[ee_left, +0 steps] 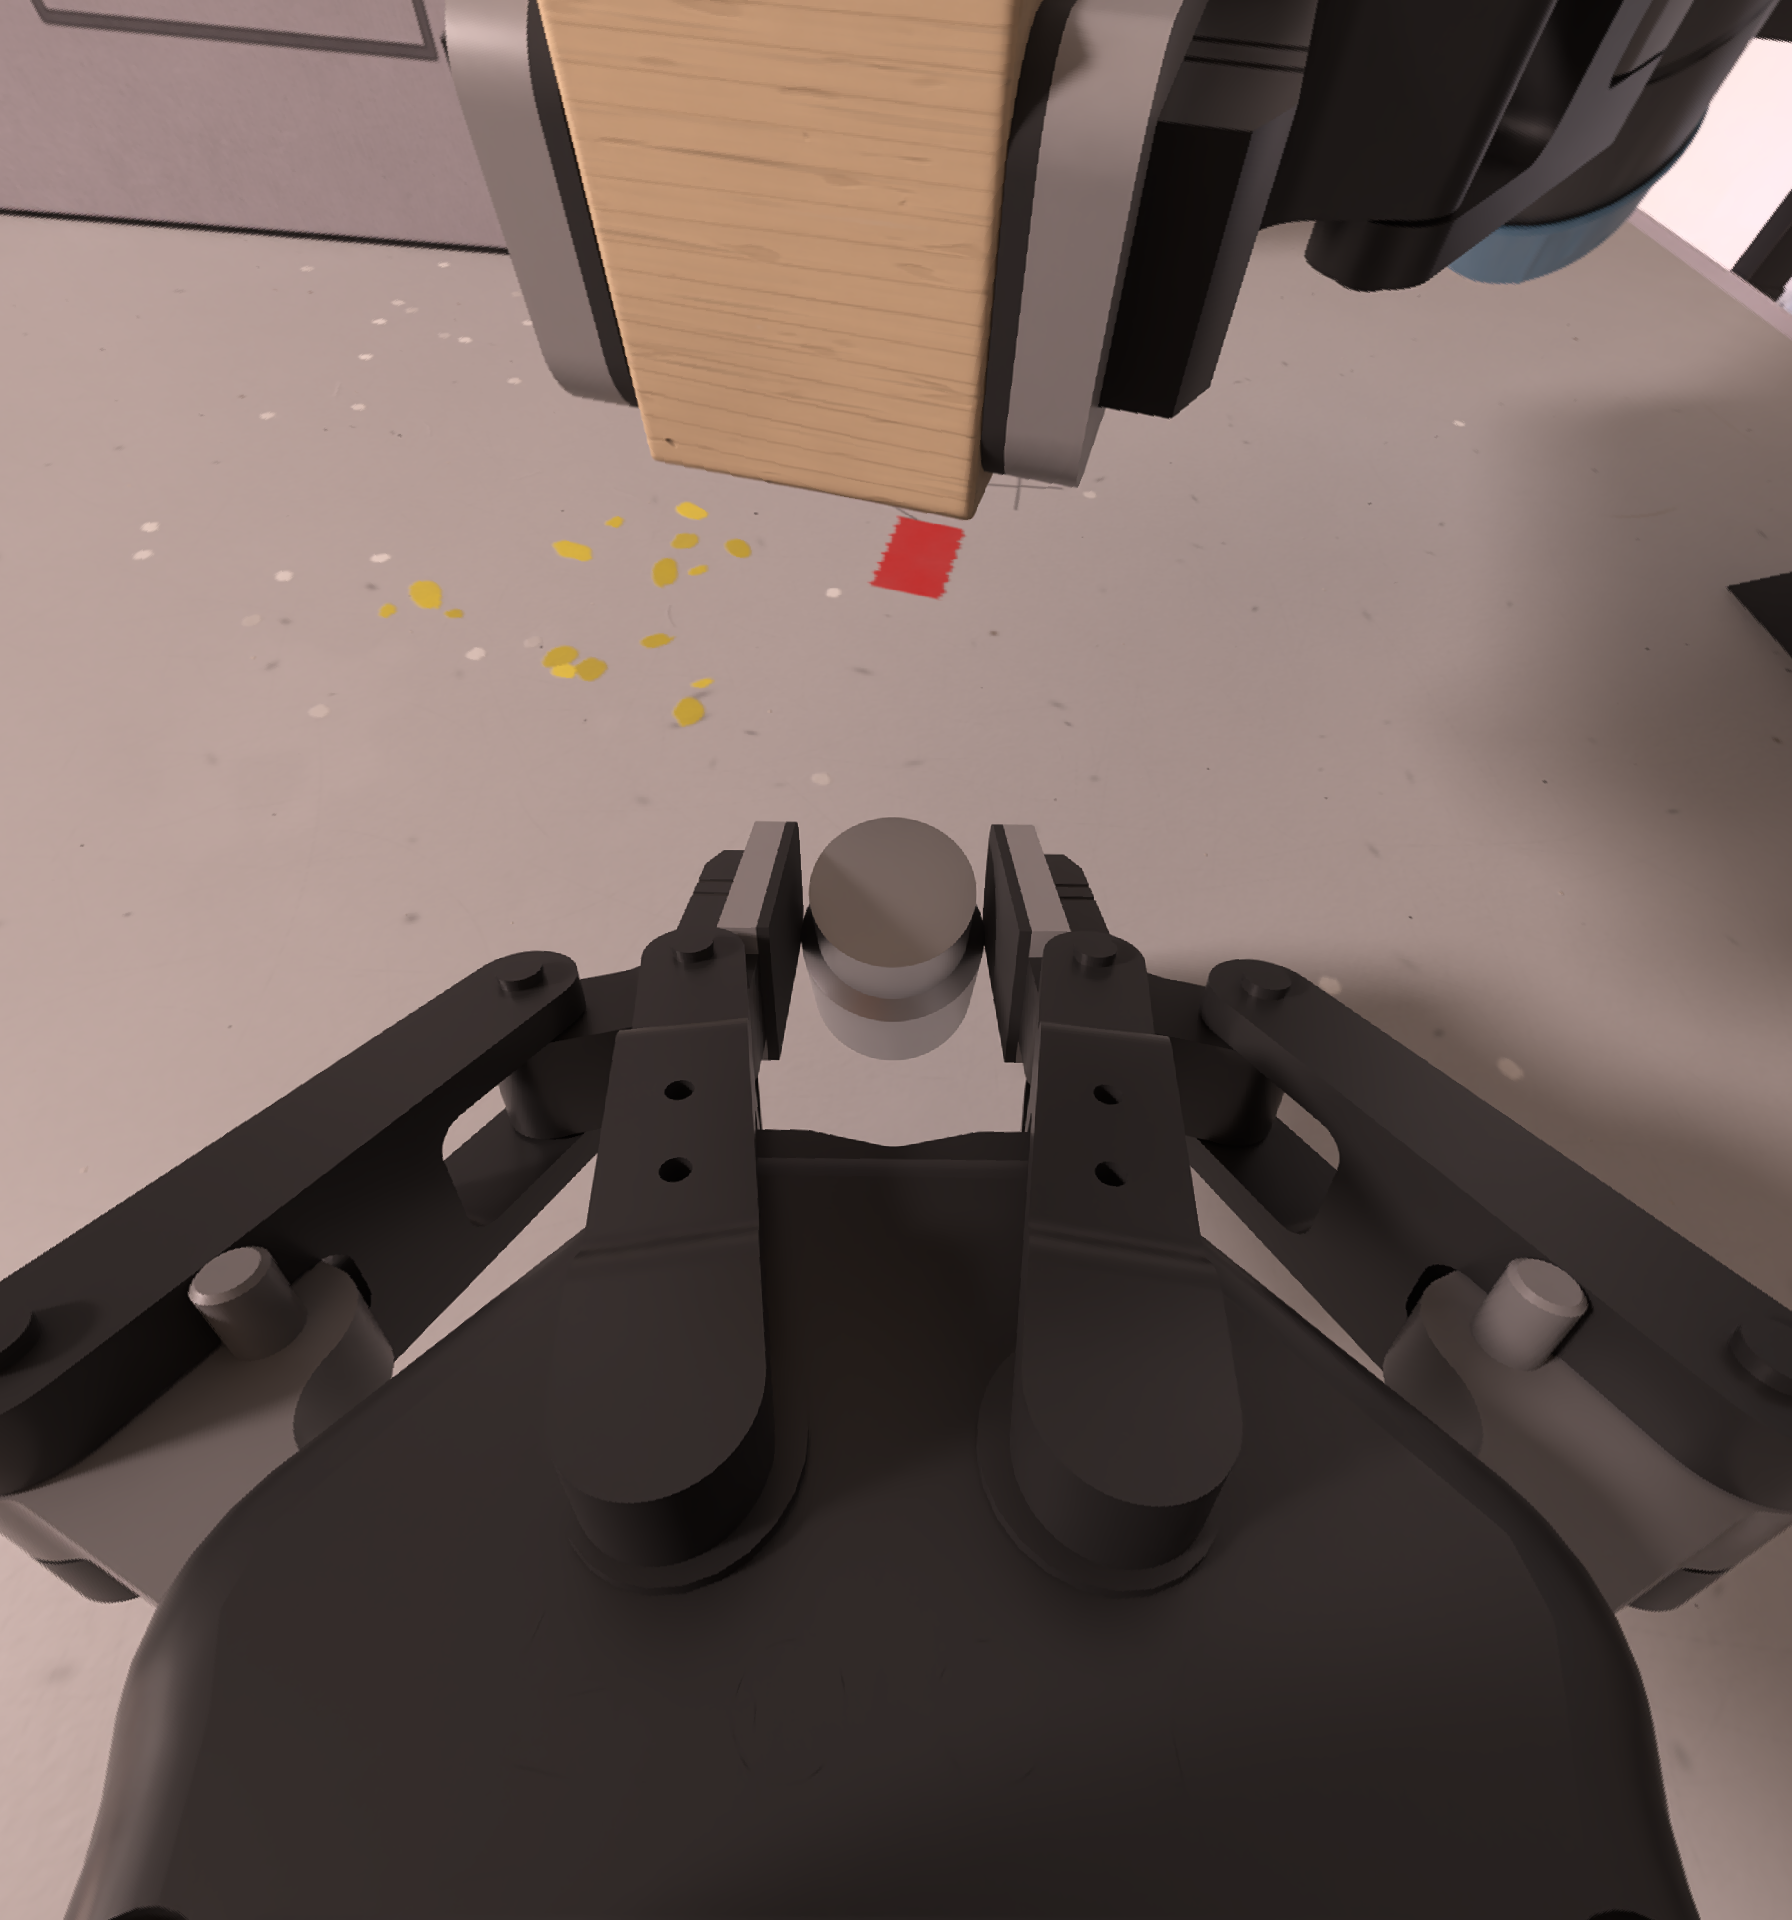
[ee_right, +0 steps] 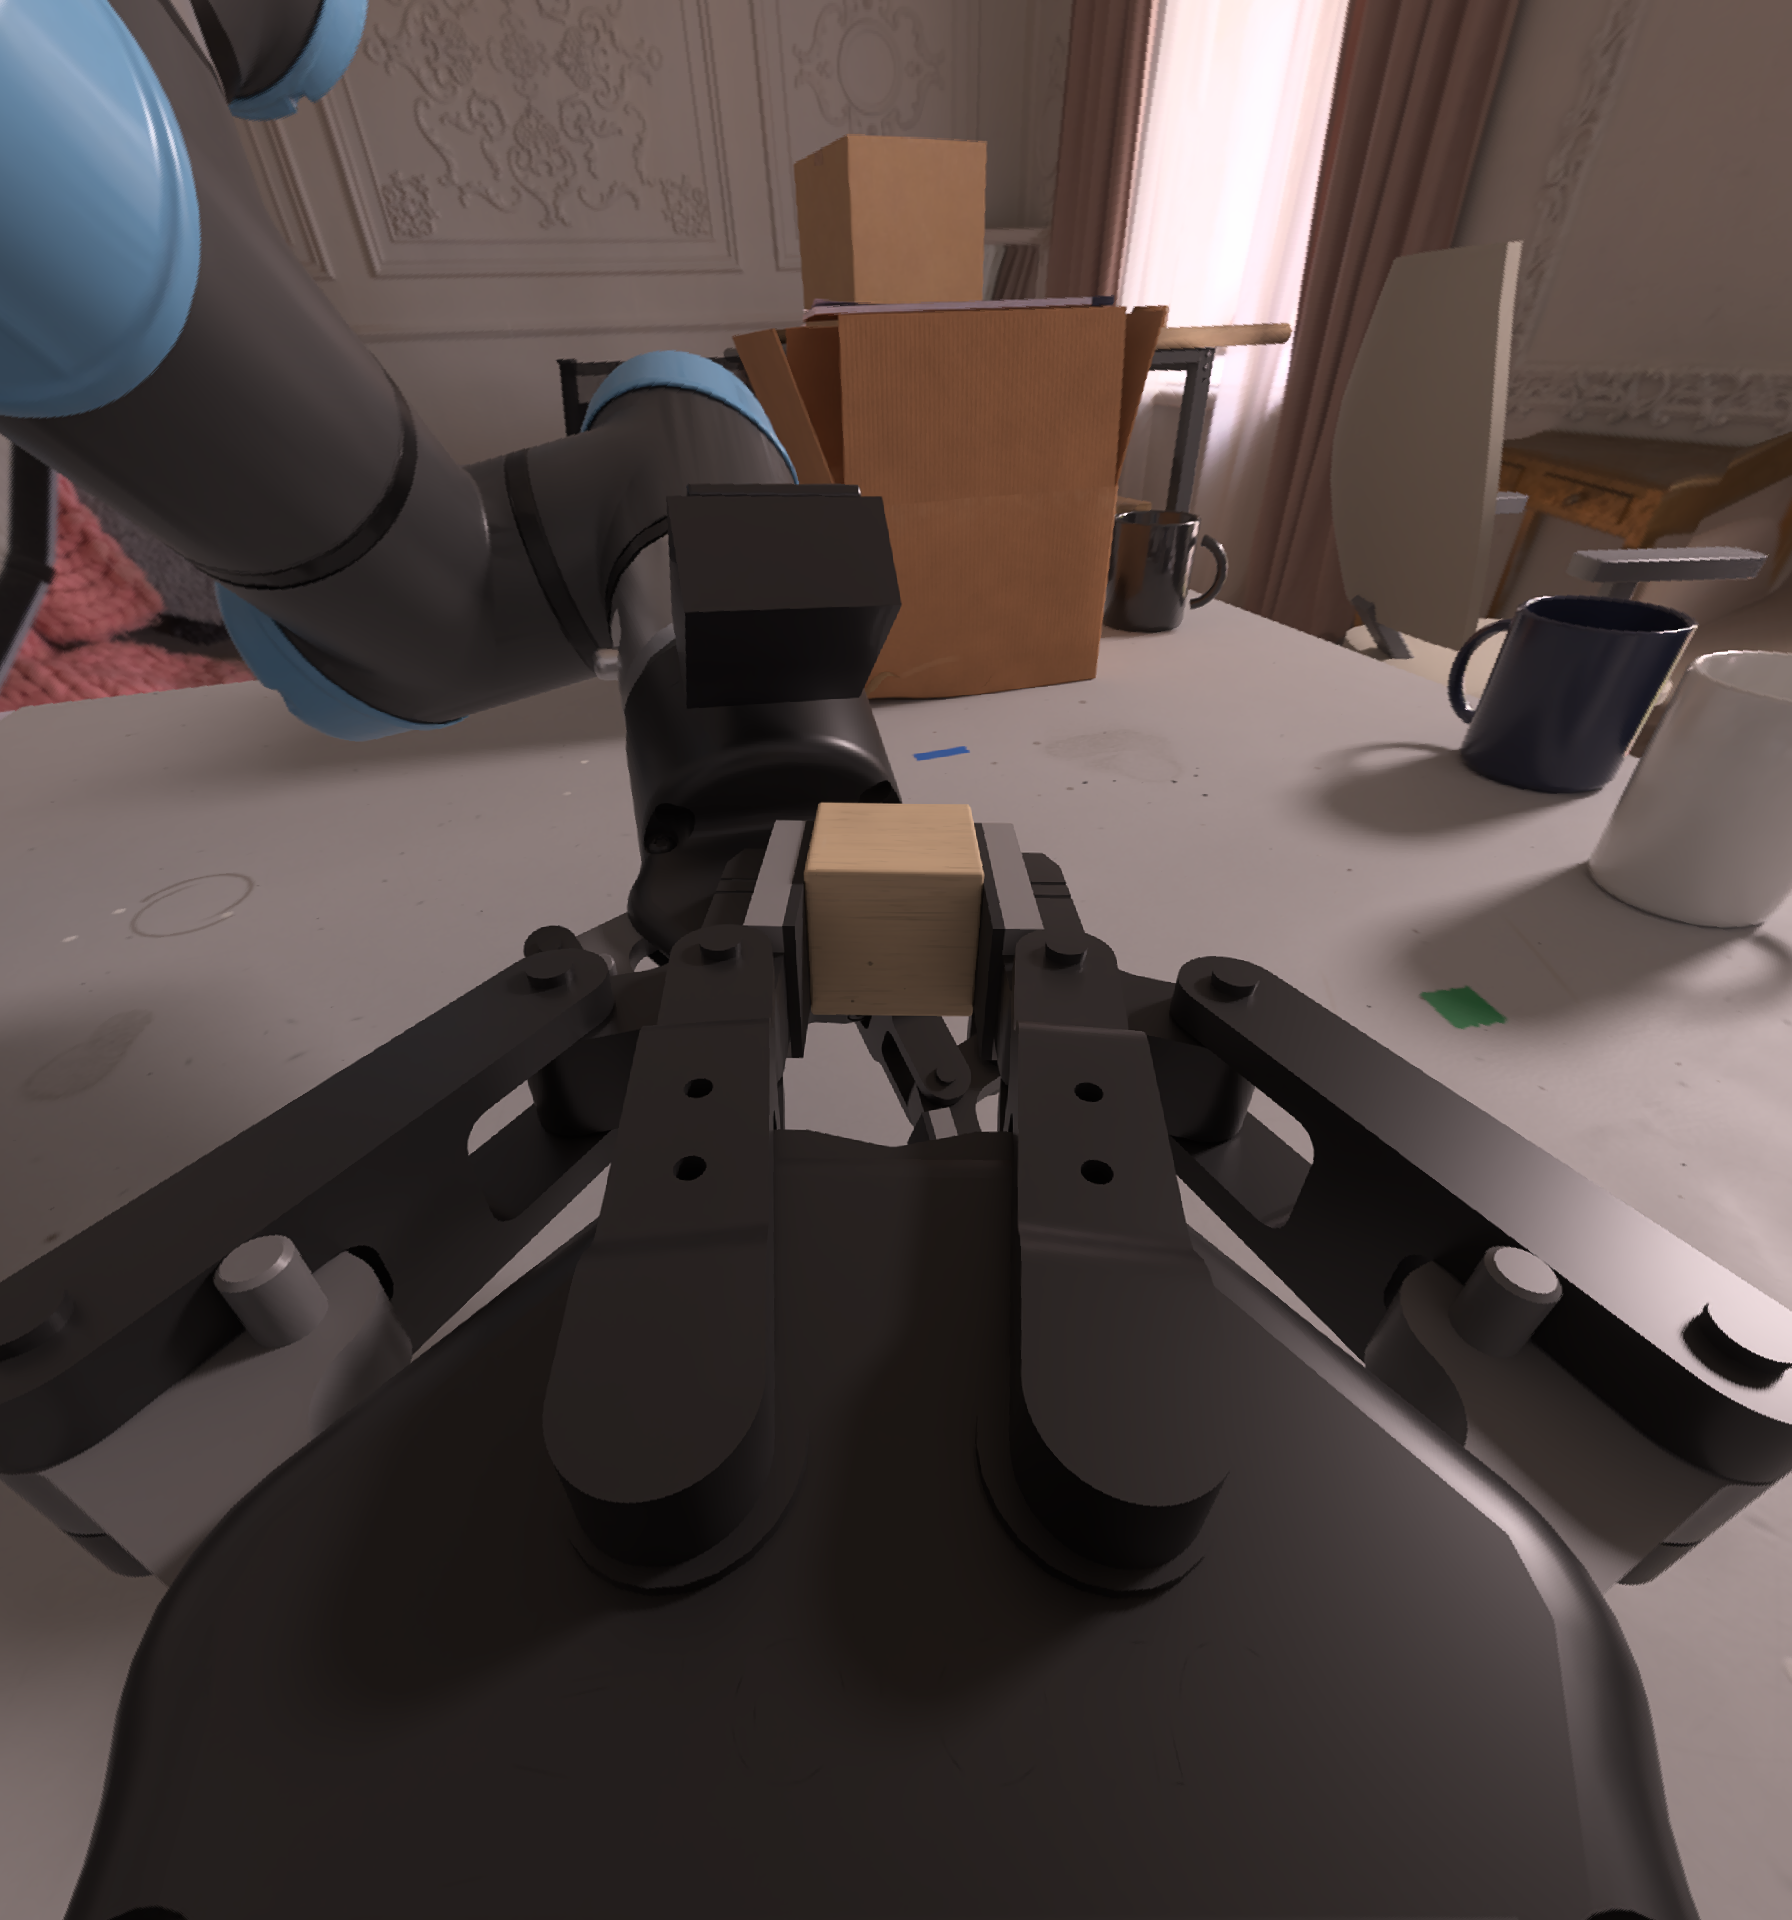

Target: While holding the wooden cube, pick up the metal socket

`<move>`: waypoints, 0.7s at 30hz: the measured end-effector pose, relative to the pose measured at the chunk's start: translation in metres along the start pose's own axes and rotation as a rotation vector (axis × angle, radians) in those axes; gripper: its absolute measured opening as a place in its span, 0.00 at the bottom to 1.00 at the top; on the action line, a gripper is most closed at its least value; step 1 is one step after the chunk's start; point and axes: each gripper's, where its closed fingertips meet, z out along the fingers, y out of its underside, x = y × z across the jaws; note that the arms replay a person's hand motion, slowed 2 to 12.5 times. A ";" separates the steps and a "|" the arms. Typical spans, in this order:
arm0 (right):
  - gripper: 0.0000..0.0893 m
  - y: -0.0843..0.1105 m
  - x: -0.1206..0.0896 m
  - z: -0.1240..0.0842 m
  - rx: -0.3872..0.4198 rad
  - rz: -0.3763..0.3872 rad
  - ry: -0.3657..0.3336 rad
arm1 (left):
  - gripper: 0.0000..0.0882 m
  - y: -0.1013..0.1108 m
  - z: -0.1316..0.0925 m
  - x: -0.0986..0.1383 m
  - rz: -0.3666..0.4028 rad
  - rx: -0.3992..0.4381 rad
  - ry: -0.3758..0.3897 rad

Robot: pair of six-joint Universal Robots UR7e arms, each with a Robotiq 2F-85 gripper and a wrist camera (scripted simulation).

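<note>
Speckled grey bench [ee_left: 248, 831] under me, with yellow paint flecks [ee_left: 622, 613] and a red tape scrap [ee_left: 918, 558] up around 12 o'clock of my left end effector [ee_left: 893, 914]. That one is pinching the metal socket [ee_left: 892, 904]: a short, smooth steel cylinder with a flat round top, pads on its curved sides at 9 and 3. I can't tell if it's off the bench yet.

My guess is it's dense, rigid and slick, so contact is only two thin lines. I'd hold low on the barrel, squarely across the middle.

My right end effector [ee_right: 893, 914] is clamped on the wooden cube [ee_right: 893, 909], pale, grainy, flat-faced. Probably light and grippy, easy to keep. It hangs well beyond the socket. Mugs [ee_right: 1578, 691] and cardboard boxes [ee_right: 975, 499] sit farther off at 12 to 2 o'clock.
</note>
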 end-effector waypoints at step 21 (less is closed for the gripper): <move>0.28 -0.005 -0.020 -0.009 0.026 0.119 -0.224 | 0.36 -0.008 -0.002 0.027 -0.016 0.029 0.143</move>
